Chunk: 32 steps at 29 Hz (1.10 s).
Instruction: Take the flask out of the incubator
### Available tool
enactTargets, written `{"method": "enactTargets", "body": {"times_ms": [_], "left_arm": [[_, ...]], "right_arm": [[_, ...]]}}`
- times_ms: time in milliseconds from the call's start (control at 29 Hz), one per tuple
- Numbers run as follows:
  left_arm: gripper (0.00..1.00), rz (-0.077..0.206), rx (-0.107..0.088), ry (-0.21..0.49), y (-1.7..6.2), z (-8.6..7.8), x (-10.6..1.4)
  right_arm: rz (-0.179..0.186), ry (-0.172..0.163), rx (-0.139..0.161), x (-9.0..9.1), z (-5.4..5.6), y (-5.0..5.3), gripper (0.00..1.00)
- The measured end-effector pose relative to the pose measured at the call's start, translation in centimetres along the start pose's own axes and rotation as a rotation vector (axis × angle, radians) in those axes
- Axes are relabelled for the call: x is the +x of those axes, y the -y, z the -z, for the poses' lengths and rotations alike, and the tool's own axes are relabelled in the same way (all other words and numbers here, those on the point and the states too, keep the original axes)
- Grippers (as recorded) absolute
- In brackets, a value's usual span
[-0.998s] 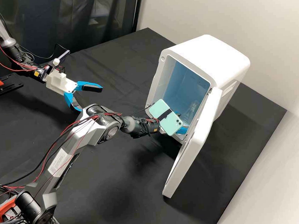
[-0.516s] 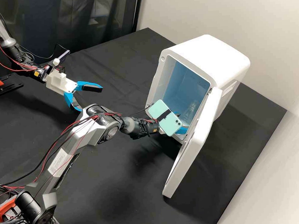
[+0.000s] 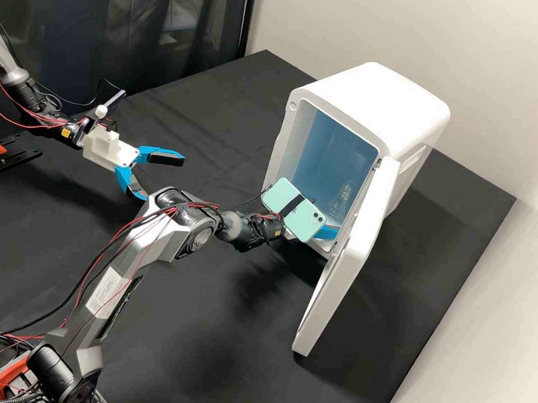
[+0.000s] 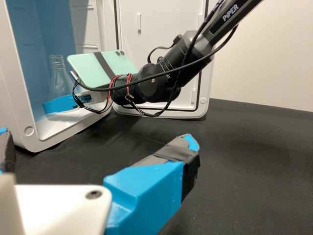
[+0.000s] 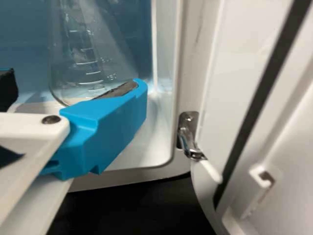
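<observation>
A clear glass flask (image 5: pixel 93 54) stands upright on the floor of the white incubator (image 3: pixel 391 106), against its blue back wall. In the high view the flask (image 3: pixel 344 195) shows faintly inside, and the left wrist view shows the flask (image 4: pixel 57 78) behind the other arm's mint-green phone. My right gripper (image 5: pixel 68 88) is inside the chamber, open, with its fingers on either side of the flask's base; one blue finger (image 5: pixel 105 117) lies against the base. My left gripper (image 3: pixel 161 177) hangs open and holds nothing, well left of the incubator.
The incubator door (image 3: pixel 351 251) stands open towards the front, close beside my right wrist. A metal hinge joins the frame to the door. Black bench cloth (image 3: pixel 240 325) lies bare in front.
My right wrist has shifted slightly left, back from the chamber. The left arm has not moved.
</observation>
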Motion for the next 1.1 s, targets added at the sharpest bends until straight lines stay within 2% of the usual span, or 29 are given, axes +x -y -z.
{"method": "enactTargets", "body": {"times_ms": [275,516,757,1102], "left_arm": [[1.0,0.0,0.0,0.0,0.0,0.0,0.0],[1.0,0.0,0.0,0.0,0.0,0.0,0.0],[1.0,0.0,0.0,0.0,0.0,0.0,0.0],[1.0,-0.006,0.001,0.006,-0.23,-0.2,0.3]], "right_arm": [[0.008,-0.012,0.01,0.6,0.5,-0.1,1.0],[0.009,-0.015,0.015,1.7,0.4,0.3,1.0],[0.007,-0.016,0.015,1.9,0.4,0.3,1.0],[0.003,-0.009,-0.005,2.0,0.2,-0.2,1.0]]}}
